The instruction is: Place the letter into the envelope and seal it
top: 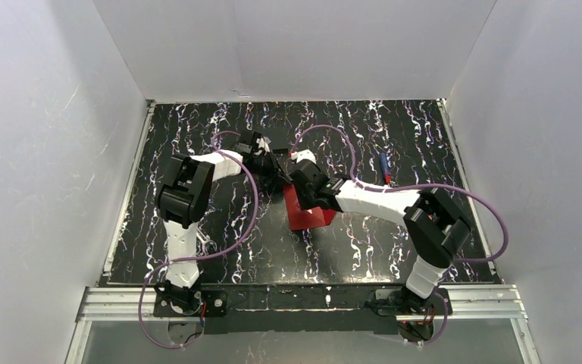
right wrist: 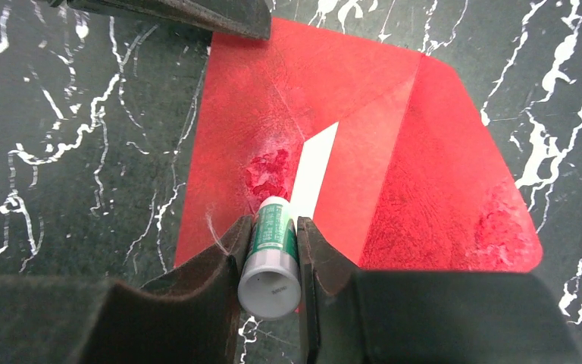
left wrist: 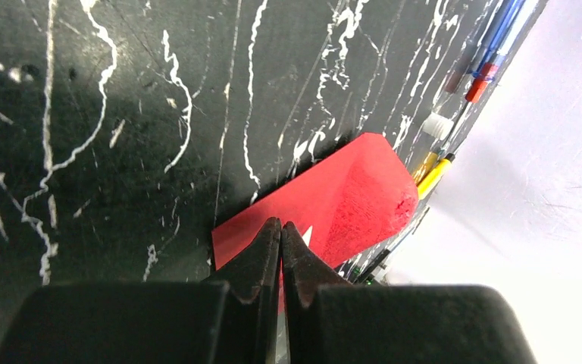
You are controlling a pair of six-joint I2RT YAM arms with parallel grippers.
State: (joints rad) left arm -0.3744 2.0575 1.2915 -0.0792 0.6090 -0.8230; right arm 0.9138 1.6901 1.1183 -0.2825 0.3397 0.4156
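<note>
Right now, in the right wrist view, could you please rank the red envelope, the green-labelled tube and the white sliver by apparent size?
1. red envelope
2. green-labelled tube, though being nearest the camera enlarges it
3. white sliver showing on the envelope

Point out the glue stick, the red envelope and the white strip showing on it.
glue stick [right wrist: 272,239], right wrist view, green-labelled barrel.
envelope [right wrist: 455,167], right wrist view, open flap.
white strip [right wrist: 317,171], right wrist view, its middle.
</note>
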